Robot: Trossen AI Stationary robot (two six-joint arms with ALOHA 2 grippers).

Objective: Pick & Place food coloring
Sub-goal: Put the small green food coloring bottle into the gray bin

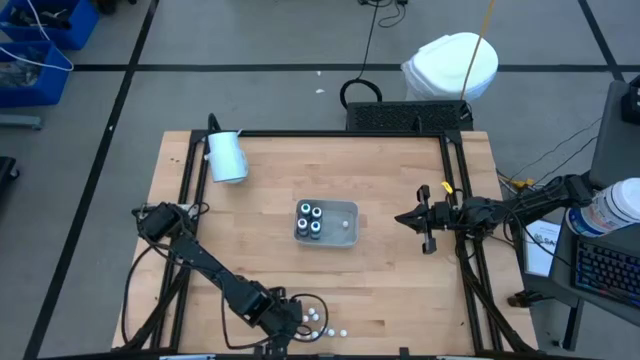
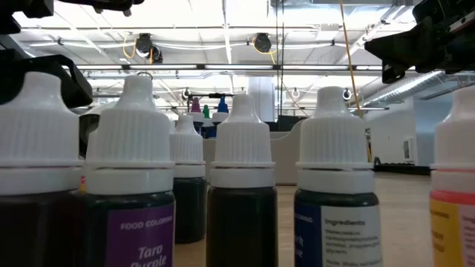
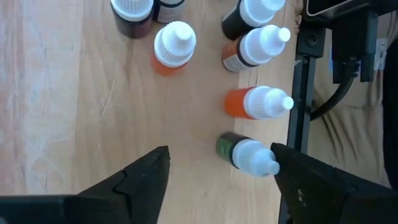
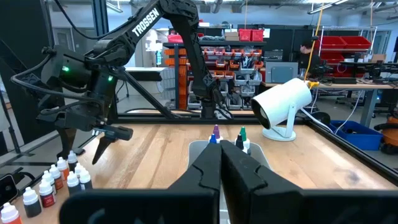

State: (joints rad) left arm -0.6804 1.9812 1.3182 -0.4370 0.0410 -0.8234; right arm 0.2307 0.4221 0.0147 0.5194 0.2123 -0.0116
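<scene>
1. A wooden table (image 1: 380,290) is being seen from straight above, with a dark robot arm on each side.
2. The left gripper (image 1: 292,322) is hovering at the table's 6 o'clock edge, directly over a cluster of small food coloring bottles (image 1: 318,322) with white caps.
3. In the left wrist view, its two dark fingers (image 3: 146,177) are standing wide apart, holding nothing, with one green-labelled bottle (image 3: 245,154) standing between them, nearer one finger.
4. Beyond that one, an orange bottle (image 3: 256,102) and several more bottles are standing upright, close to the table's black edge rail (image 3: 298,118).
5. A pale grey tray (image 1: 341,224) is sitting near the table's centre, with four dark bottles (image 1: 310,221) standing in its 9 o'clock half.
6. A white cylinder (image 1: 227,156) is lying at about 10 o'clock from the tray, well apart from it.
7. The right gripper (image 1: 405,218) is waiting at the table's 3 o'clock side, pointing toward the tray, its fingers (image 4: 245,174) pressed together and empty.
</scene>
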